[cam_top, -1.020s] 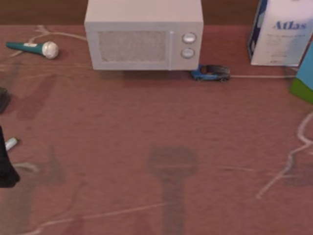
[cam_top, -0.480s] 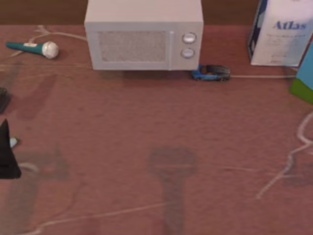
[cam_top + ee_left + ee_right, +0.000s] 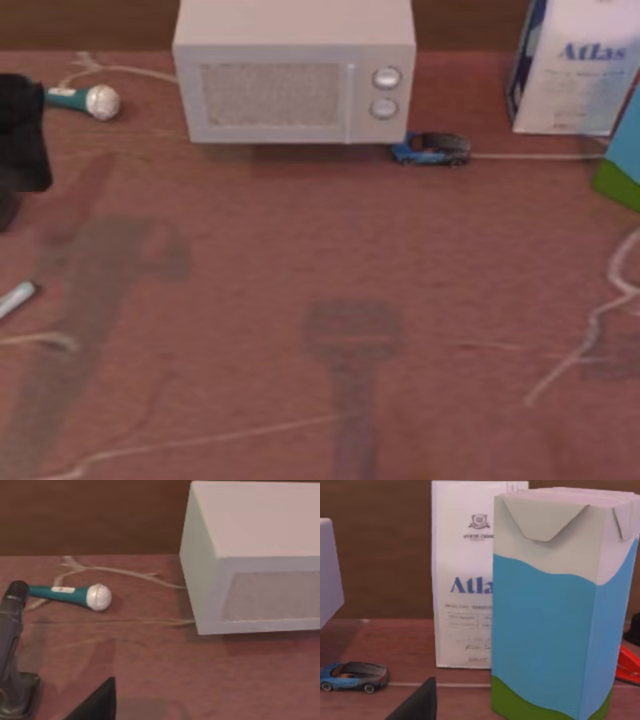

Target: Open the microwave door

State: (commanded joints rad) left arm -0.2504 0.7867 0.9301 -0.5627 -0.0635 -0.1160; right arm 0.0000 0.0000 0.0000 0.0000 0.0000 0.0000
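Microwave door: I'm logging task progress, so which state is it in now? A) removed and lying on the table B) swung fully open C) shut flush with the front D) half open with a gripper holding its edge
C: the microwave door sits flush in the front of the microwave, with no gap showing, and the left arm is off at the table's left, not touching it.

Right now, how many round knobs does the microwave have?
2. Both sit on the narrow panel at the right of the microwave front, beside the microwave door: upper knob, and lower knob directly below it. None seem hidden.
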